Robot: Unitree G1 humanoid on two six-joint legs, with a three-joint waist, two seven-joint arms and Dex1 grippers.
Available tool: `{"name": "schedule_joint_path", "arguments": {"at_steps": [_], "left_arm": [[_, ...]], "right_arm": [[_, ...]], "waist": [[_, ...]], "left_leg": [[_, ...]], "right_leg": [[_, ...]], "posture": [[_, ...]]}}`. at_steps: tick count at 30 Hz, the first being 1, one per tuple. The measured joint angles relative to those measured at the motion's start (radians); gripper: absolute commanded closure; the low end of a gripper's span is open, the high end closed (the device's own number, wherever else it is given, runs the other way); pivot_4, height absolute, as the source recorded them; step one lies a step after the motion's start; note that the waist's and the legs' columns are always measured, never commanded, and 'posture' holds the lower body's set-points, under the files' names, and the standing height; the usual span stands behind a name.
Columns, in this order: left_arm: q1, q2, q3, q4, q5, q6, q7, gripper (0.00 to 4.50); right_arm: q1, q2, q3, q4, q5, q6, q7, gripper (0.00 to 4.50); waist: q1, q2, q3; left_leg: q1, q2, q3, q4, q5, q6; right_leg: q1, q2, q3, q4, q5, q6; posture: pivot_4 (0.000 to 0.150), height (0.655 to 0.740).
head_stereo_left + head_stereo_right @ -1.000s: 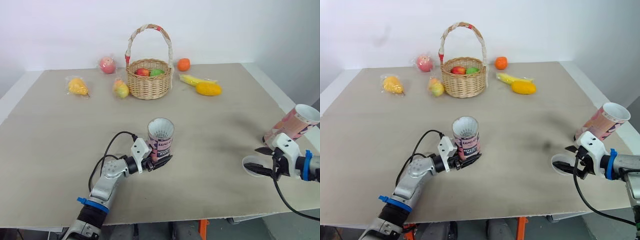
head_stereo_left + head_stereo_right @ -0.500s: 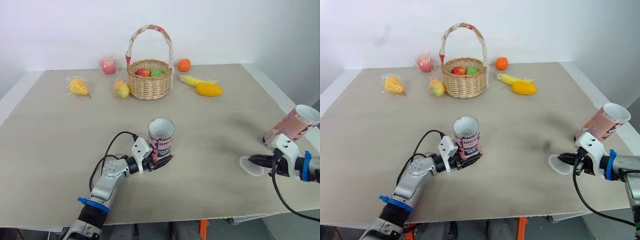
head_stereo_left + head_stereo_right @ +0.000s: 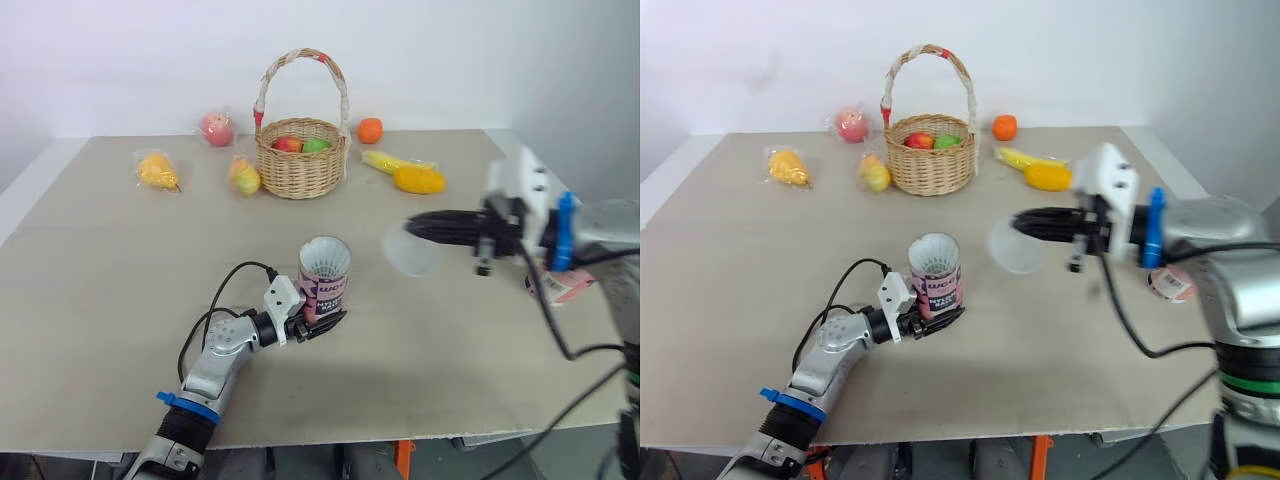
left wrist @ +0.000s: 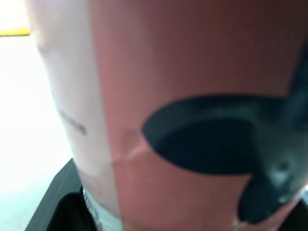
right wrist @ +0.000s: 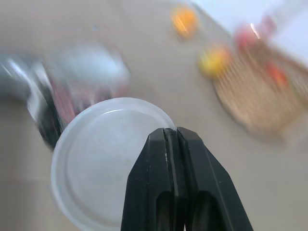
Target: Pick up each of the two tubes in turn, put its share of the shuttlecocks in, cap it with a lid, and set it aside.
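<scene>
Translucent plastic lid (image 3: 408,250) is clamped by its rim in the right pincer (image 3: 420,228). In the right wrist view both fingers sit pressed together over the lid's edge. The lid hangs in the air, clear of the counter (image 3: 120,300).

The tube (image 3: 324,275) stands upright on the counter with its long axis vertical and its mouth open upward. White feathers of a shuttlecock (image 3: 325,256) show at the mouth. The left pincer (image 3: 318,318) is closed around the tube's lower part and braces it from the robot's left.

Key relation: the lid lies to the robot's right of the tube mouth, near it but not touching, and roughly level with or slightly above the rim. The right fingers run nearly horizontal and point toward the robot's left, along the line to the tube. The lid's face appears tilted toward the head camera, not flat over the mouth.

Judgement: the step in hand is capping. The coming move calls for a short travel leftward, then levelling the lid so its face is square to the tube's axis before pressing down. A tilted lid may catch one side of the rim and tip the tube against the left pincer's grip.

A second tube (image 3: 1170,283) stands upright near the counter's right edge, partly hidden behind the right arm.
</scene>
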Motion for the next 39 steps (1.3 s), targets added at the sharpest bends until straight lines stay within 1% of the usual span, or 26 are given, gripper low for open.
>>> {"name": "schedule_joint_path", "arguments": {"at_steps": [1,5,7,9,11,16,28,39], "left_arm": [[-0.001,-0.001,0.0,0.0,0.0,-0.002,0.0,1.47],[-0.004,-0.002,0.0,0.009,0.007,-0.014,0.002,1.47],[-0.003,-0.007,-0.001,0.009,0.008,-0.015,0.006,1.47],[-0.002,-0.007,-0.002,0.007,0.009,-0.016,0.006,1.47],[-0.002,-0.007,-0.003,0.006,0.009,-0.016,0.008,1.47],[0.006,-0.004,-0.004,-0.002,0.011,-0.016,0.021,1.47],[0.0,-0.003,-0.009,0.001,0.017,-0.018,0.02,1.47],[-0.006,-0.003,-0.012,0.007,0.018,-0.02,0.019,1.47]], "right_arm": [[-0.01,0.009,0.018,-0.004,-0.003,0.004,-0.006,4.36],[-0.18,0.139,0.182,0.023,-0.09,0.011,-0.059,4.36],[-0.228,0.177,0.236,0.027,-0.12,0.007,-0.066,4.36],[-0.241,0.192,0.256,0.043,-0.141,0.004,-0.068,4.36],[-0.242,0.197,0.267,0.058,-0.156,0.004,-0.067,4.36],[-0.257,0.147,0.311,0.062,-0.22,-0.013,-0.014,4.36],[-0.265,0.135,0.312,0.049,-0.276,-0.025,0.05,4.36],[-0.253,0.123,0.362,0.032,-0.352,-0.083,0.067,4.36]], "waist": [[0.003,0.0,0.0],[-0.006,0.004,-0.001],[-0.003,0.003,-0.001],[-0.003,0.003,-0.001],[-0.003,0.003,-0.001],[-0.006,0.003,-0.001],[-0.005,0.003,-0.001],[-0.005,0.003,-0.001]], "left_leg": [[-0.001,-0.001,0.0,0.0,0.0,0.0],[-0.002,-0.002,0.001,0.0,0.0,0.001],[-0.003,-0.002,-0.001,0.0,0.0,0.001],[-0.003,-0.003,-0.001,0.0,0.0,0.001],[-0.003,-0.004,-0.001,0.0,0.0,0.001],[-0.003,-0.004,-0.001,0.0,0.0,0.001],[-0.003,-0.004,-0.002,-0.001,0.0,0.001],[-0.004,-0.005,-0.002,-0.001,0.0,0.001]], "right_leg": [[0.0,-0.001,0.0,0.0,0.0,0.0],[-0.002,-0.004,0.0,0.0,0.001,0.001],[-0.002,-0.004,-0.002,0.0,0.0,0.0],[-0.002,-0.005,-0.002,0.0,0.0,0.0],[-0.002,-0.006,-0.003,0.0,0.001,-0.002],[-0.002,-0.007,-0.004,0.0,0.0,-0.002],[-0.002,-0.009,-0.006,0.0,-0.001,0.0],[-0.002,-0.013,-0.01,-0.001,-0.002,0.0]], "posture": [[0.15,0.74],[0.15,0.74],[0.15,0.74],[0.15,0.74],[0.15,0.74],[0.15,0.74],[0.15,0.74],[0.15,0.74]]}}
